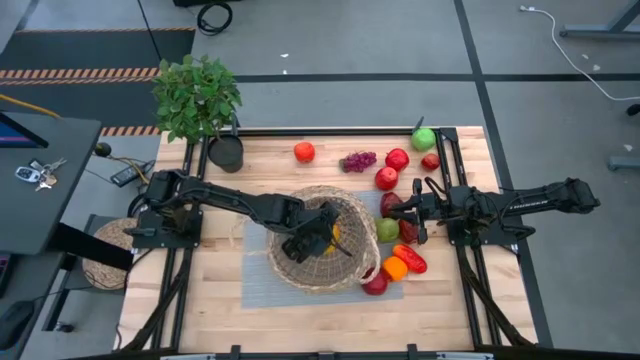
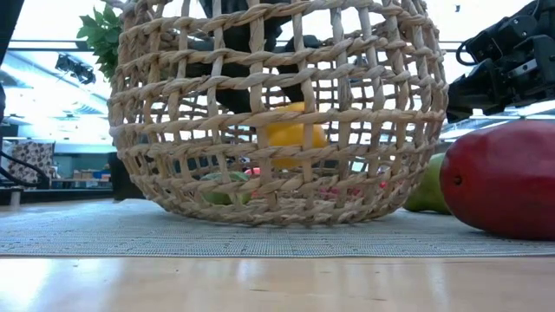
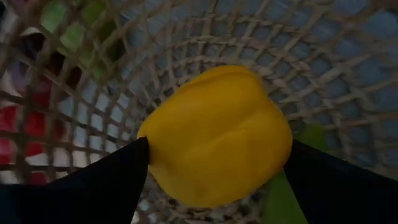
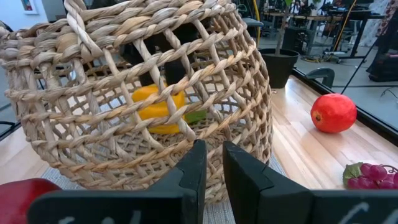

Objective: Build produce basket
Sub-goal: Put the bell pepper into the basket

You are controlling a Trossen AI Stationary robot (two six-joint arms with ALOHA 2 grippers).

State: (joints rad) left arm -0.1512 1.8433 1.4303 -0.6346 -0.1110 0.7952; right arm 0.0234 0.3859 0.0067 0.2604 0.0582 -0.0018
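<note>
A yellow pepper [image 3: 217,134] is pinched by the left gripper [image 3: 214,168] inside the basket [image 1: 300,265], above its floor. The pepper's smooth, slippery, hollow-looking skin is best held across the broad middle. The right gripper [image 4: 210,165], fingers nearly pressed together, is parked just beside the basket.

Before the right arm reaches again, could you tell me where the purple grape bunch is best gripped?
Probably from straight above, across the middle of the grape bunch. It lies flat on the bare table, clear of the neighbouring fruit, and its narrow width should fit between the right gripper fingers. No stem shows clearly enough to pinch.
</note>
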